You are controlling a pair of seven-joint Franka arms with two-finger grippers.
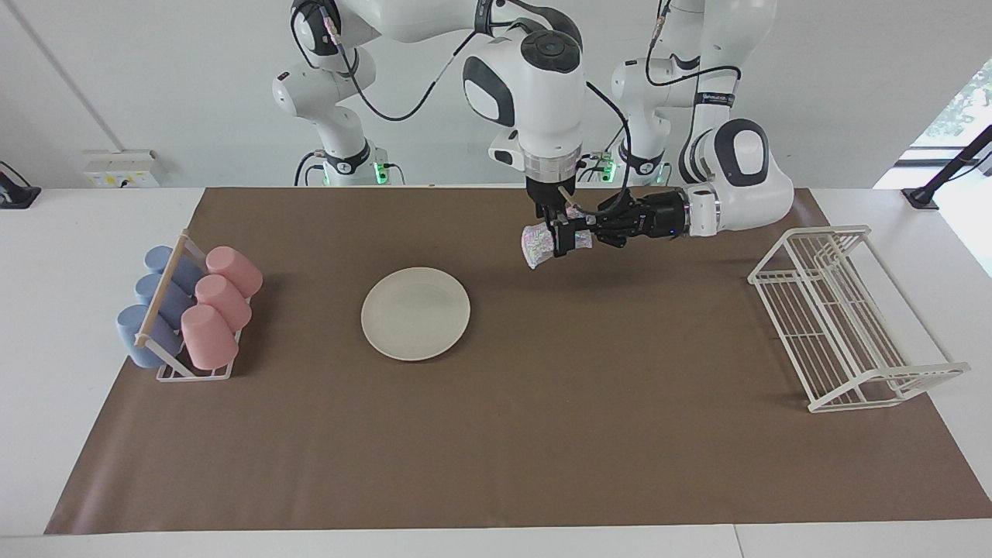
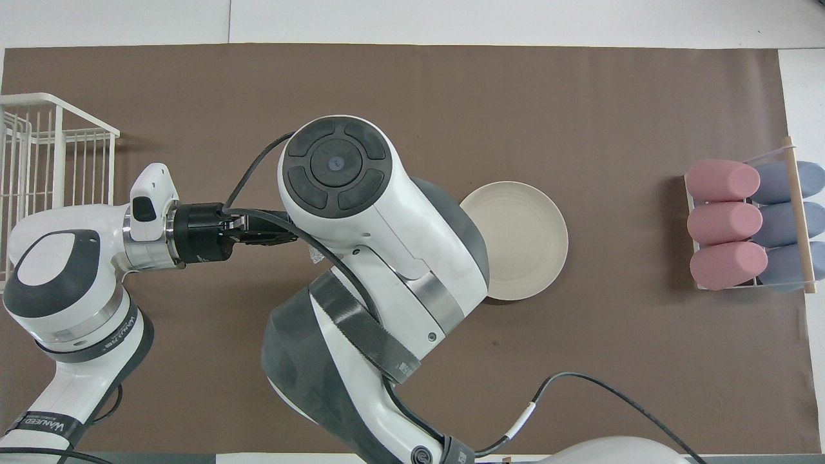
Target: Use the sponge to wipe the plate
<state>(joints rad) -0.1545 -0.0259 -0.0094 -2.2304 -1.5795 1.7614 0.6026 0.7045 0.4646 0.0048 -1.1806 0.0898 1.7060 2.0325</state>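
Brown mat over white table. My right gripper [image 1: 559, 239], pointing down over bare mat, is open at the sponge [image 1: 540, 244]; my left gripper [image 1: 601, 223] is reaching in sideways and meeting the sponge, grip unclear. Sponge looks soft, light, crumpling: best held mid-body. Plate [image 1: 415, 313] is lying flat toward the cups [image 1: 221, 302], likely stiff and slippery.

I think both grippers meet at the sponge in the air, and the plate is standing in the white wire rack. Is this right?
Not quite. The facing view shows the plate lying flat on the brown mat, not in the white wire rack. The left gripper and right gripper do meet at the raised sponge.
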